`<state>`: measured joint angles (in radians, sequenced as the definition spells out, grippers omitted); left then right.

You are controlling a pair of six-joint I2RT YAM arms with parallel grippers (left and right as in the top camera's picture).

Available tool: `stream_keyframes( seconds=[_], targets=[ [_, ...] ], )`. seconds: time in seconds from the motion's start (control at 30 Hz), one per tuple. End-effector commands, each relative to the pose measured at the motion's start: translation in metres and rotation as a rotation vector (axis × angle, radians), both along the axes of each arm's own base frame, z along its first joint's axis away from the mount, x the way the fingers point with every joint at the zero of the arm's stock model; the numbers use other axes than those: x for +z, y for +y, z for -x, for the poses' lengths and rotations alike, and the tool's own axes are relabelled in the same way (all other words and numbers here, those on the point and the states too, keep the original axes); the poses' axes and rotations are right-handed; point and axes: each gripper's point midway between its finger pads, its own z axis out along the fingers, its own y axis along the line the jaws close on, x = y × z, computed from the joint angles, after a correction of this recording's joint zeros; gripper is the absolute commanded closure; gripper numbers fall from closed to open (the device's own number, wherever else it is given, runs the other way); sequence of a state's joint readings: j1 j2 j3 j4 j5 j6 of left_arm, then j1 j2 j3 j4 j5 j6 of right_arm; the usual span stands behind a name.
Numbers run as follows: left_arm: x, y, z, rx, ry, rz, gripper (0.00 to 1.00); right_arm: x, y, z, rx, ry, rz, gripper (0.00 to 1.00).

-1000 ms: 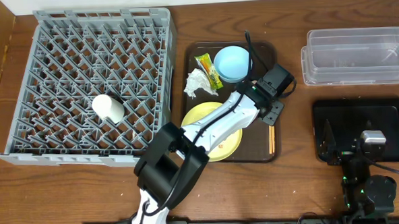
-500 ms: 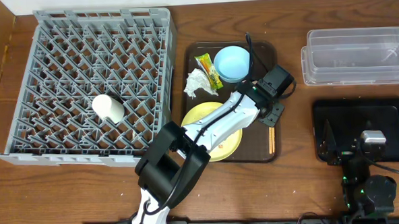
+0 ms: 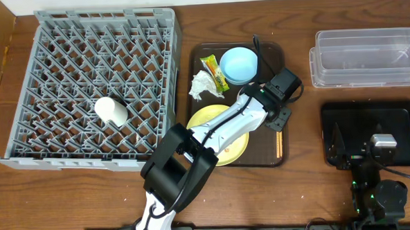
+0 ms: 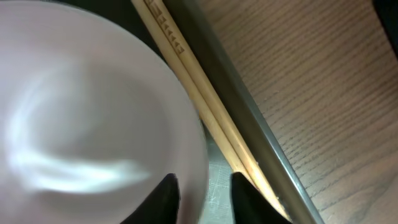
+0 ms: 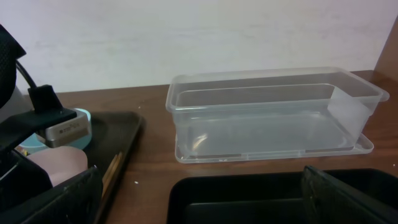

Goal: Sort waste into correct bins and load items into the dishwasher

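Watched the left gripper (image 4: 204, 196) draw in over the last second, from about half apart to a narrow gap. Straddles the rim of the pink bowl (image 4: 93, 118) now, one finger inside and one outside. Cannot tell whether clamped on that rim yet or just short of it; too blurred at the tips. Just beyond the outer finger, found the chopsticks (image 4: 208, 121) lying along the wall of the brown tray (image 4: 249, 118). Saw barely any other shift from overhead.

Judged as the grasp on the bowl, with the lift and carry to the rack (image 3: 23, 88), well off to that gripper's left, not yet begun.

Found the right gripper (image 5: 205, 196) wide apart and empty as before, over the black tray (image 3: 399, 117), with the tub (image 3: 364, 32) straight ahead of it.

Counted:
- One rack, with one cup (image 3: 111, 111) already in it.
- To load: one plate (image 3: 204, 118), one blue bowl (image 3: 237, 63), one pink bowl and two chopsticks.
- To bin: one tissue (image 3: 204, 86) and one wrapper (image 3: 215, 69), both left of and ahead of the left gripper.
- Also one tub, one black tray and one brown tray.

Could not make out any food scraps.
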<state>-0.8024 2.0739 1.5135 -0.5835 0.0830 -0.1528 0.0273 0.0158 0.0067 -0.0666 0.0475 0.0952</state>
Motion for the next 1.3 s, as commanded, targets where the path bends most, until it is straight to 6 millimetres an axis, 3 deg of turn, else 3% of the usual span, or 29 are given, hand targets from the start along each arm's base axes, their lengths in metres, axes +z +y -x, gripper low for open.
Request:
stream_keyframes(
  seconds=[0.0, 0.1, 0.17, 0.33, 0.6, 0.7, 0.8, 0.93, 1.0, 1.1, 1.27],
  targets=[
    [0.001, 0.0, 0.003, -0.013, 0.005, 0.0, 0.78, -0.001, -0.002, 0.0, -0.007, 0.004, -0.004, 0.01],
    [0.01, -0.001, 0.002, -0.013, -0.009, 0.015, 0.81, -0.001, -0.002, 0.0, -0.007, 0.004, -0.004, 0.01],
    [0.019, -0.002, 0.0, -0.012, -0.023, 0.029, 0.92, -0.001, -0.002, 0.0, -0.007, 0.004, -0.004, 0.01],
    [0.038, -0.004, -0.001, 0.022, -0.042, 0.068, 0.92, -0.001, -0.002, 0.0, -0.007, 0.004, -0.004, 0.01],
    [0.1, -0.008, 0.004, 0.039, -0.08, 0.207, 0.92, -0.001, -0.002, 0.0, -0.007, 0.004, -0.004, 0.01],
    [0.13, 0.001, 0.0, 0.062, -0.124, 0.254, 0.92, -0.001, -0.002, 0.0, -0.007, 0.004, -0.004, 0.01],
    [0.169, 0.025, -0.013, 0.132, -0.18, 0.314, 0.92, -0.001, -0.002, 0.0, -0.007, 0.004, -0.004, 0.01],
    [0.199, 0.05, -0.02, 0.177, -0.185, 0.392, 0.93, -0.001, -0.002, 0.0, -0.007, 0.004, -0.004, 0.01],
    [0.198, 0.055, -0.018, 0.166, -0.164, 0.393, 0.79, -0.001, -0.002, 0.0, -0.007, 0.004, -0.004, 0.01],
    [0.176, 0.052, -0.004, 0.123, -0.103, 0.329, 0.57, -0.001, -0.002, 0.0, -0.007, 0.004, -0.004, 0.01],
    [0.127, 0.026, 0.02, 0.004, -0.028, 0.201, 0.48, -0.001, -0.002, 0.0, -0.007, 0.004, -0.004, 0.01]
  ],
)
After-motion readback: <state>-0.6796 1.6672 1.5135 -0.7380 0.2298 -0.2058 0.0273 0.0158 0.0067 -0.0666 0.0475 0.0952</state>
